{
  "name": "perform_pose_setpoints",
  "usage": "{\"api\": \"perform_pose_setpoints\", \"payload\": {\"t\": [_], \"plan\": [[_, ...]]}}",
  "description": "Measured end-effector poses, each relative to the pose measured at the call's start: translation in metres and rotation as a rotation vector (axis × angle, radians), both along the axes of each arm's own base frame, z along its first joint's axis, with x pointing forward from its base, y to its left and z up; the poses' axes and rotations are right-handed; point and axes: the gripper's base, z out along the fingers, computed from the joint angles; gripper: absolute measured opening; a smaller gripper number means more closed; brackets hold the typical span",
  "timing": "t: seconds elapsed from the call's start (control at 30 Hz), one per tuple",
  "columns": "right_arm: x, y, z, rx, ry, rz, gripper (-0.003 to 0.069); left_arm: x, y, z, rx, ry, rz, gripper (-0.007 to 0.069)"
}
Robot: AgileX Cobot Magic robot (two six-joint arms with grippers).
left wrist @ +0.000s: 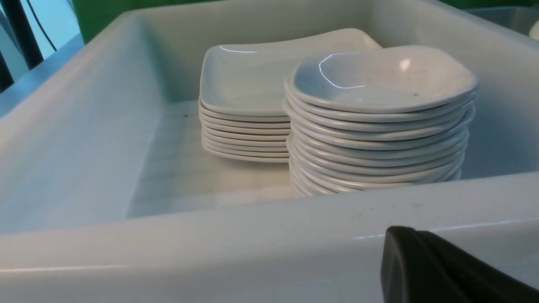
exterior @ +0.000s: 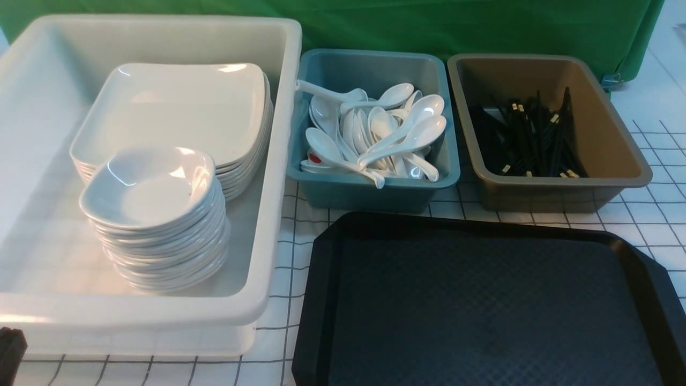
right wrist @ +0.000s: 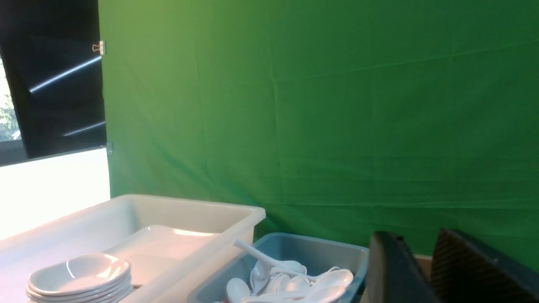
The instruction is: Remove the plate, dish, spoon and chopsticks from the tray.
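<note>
The black tray [exterior: 482, 305] lies at the front right with nothing on it. A stack of square white plates [exterior: 177, 107] and a stack of small dishes [exterior: 153, 185] stand inside the white tub [exterior: 268, 300]. Several white spoons [exterior: 396, 134] fill the blue tub [exterior: 375, 190]. Black chopsticks [exterior: 530, 139] lie in the brown tub [exterior: 616, 161]. My left gripper [left wrist: 400, 231] is shut and empty, just outside the white tub's near wall [left wrist: 252, 244]; a bit of it shows at the front view's lower left corner [exterior: 8, 348]. My right gripper [right wrist: 414, 235] is open, holds nothing and hangs high in front of the tubs.
A green cloth backdrop [exterior: 429, 27] hangs behind the three tubs. A white checked tablecloth [exterior: 659, 214] covers the table. The white tub's high walls surround both stacks [left wrist: 379, 126]. A dark window frame [right wrist: 54, 84] shows in the right wrist view.
</note>
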Motion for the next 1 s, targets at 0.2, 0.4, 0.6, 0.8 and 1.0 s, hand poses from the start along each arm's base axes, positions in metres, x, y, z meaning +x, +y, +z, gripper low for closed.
{"api": "perform_pose_setpoints", "payload": {"t": [0.2, 0.4, 0.6, 0.8, 1.0], "plan": [[0.0000, 0.0000, 0.0000, 0.006, 0.003, 0.002, 0.0196, 0.0000, 0.0000, -0.0002, 0.000, 0.002, 0.000, 0.0000], [0.0000, 0.0000, 0.0000, 0.010, 0.005, 0.003, 0.0207, 0.0000, 0.0000, -0.0002, 0.000, 0.002, 0.000, 0.0000], [0.0000, 0.0000, 0.0000, 0.011, 0.006, 0.003, 0.0216, 0.0000, 0.0000, -0.0002, 0.000, 0.002, 0.000, 0.0000], [0.0000, 0.0000, 0.0000, -0.014, -0.007, -0.004, 0.0233, 0.0000, 0.0000, -0.0002, 0.000, 0.002, 0.000, 0.0000], [-0.0005, 0.0017, -0.0007, -0.067, -0.029, -0.001, 0.0237, 0.0000, 0.0000, -0.0002, 0.000, 0.002, 0.000, 0.0000]]}}
